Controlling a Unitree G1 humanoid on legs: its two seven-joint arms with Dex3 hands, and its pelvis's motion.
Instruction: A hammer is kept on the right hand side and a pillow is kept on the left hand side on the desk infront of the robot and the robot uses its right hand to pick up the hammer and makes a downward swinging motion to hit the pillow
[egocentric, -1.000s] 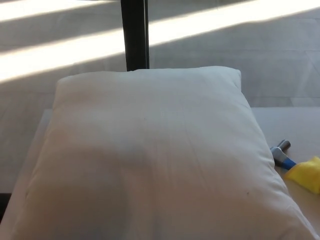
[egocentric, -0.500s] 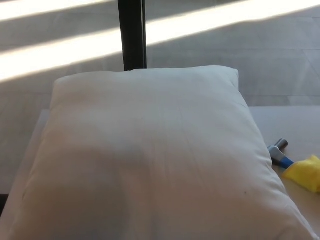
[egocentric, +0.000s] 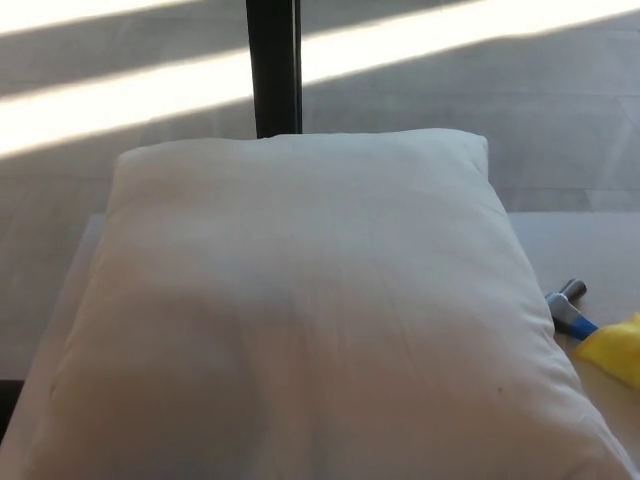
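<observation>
Head view shows one white pillow (egocentric: 300, 310) filling most of the desk (egocentric: 585, 250), and one hammer (egocentric: 568, 309) lying on the desk just beside the pillow's right edge, its metal head and blue neck showing, with one yellow object (egocentric: 618, 347) over its handle. Neither robot hand appears, so their state cannot be told.

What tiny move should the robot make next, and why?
Probably bring its right hand in toward the grey-headed, blue-and-yellow-handled hammer: it lies untouched on the pale desk beside the big white pillow, and neither hand is in view.
</observation>
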